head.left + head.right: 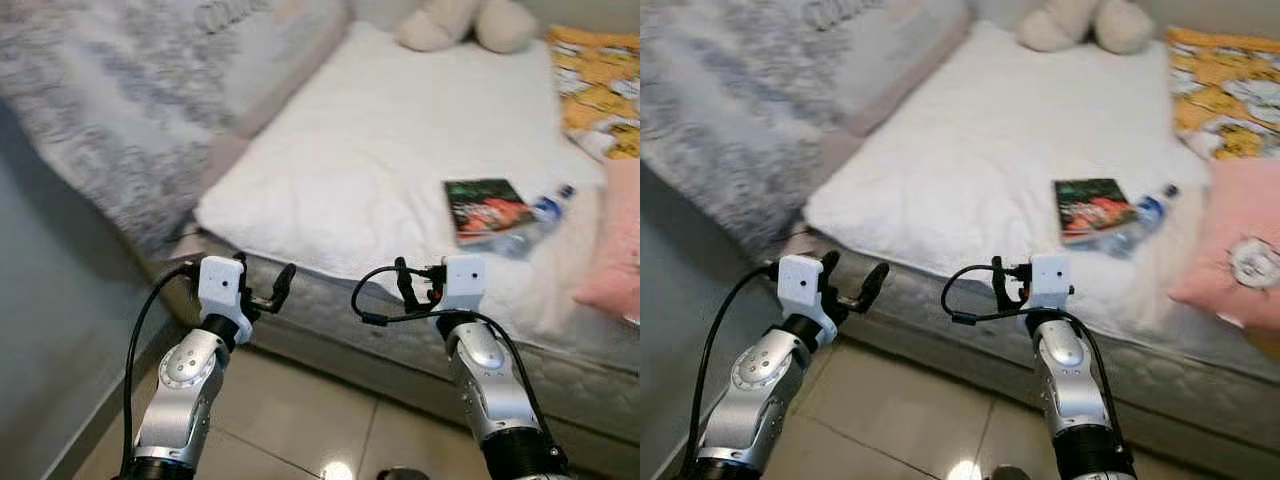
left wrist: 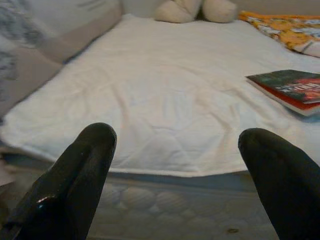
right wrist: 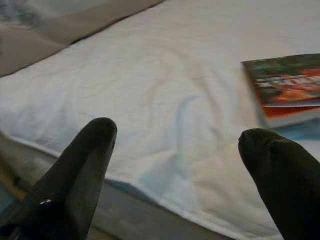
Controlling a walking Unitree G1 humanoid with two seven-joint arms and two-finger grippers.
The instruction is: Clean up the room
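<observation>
A book with a dark green and red cover [image 1: 487,207] lies on the white mattress pad [image 1: 370,150], toward the bed's right side. A clear plastic bottle with a blue cap [image 1: 537,220] lies against the book's right edge. My left gripper [image 1: 265,283] is held up in front of the bed's near edge, open and empty. To its right, my right gripper [image 1: 418,284] is at the same height, also open and empty, short of the book. In the left wrist view the book [image 2: 290,90] sits beyond the fingers [image 2: 75,180]. The right wrist view shows the book [image 3: 285,82] closer.
A grey patterned duvet [image 1: 110,100] is bunched along the bed's left side. A cream plush toy [image 1: 465,22] sits at the far end, beside a yellow patterned blanket [image 1: 600,85]. A pink pillow [image 1: 612,245] lies at the right. Tiled floor [image 1: 300,420] runs below the mattress edge.
</observation>
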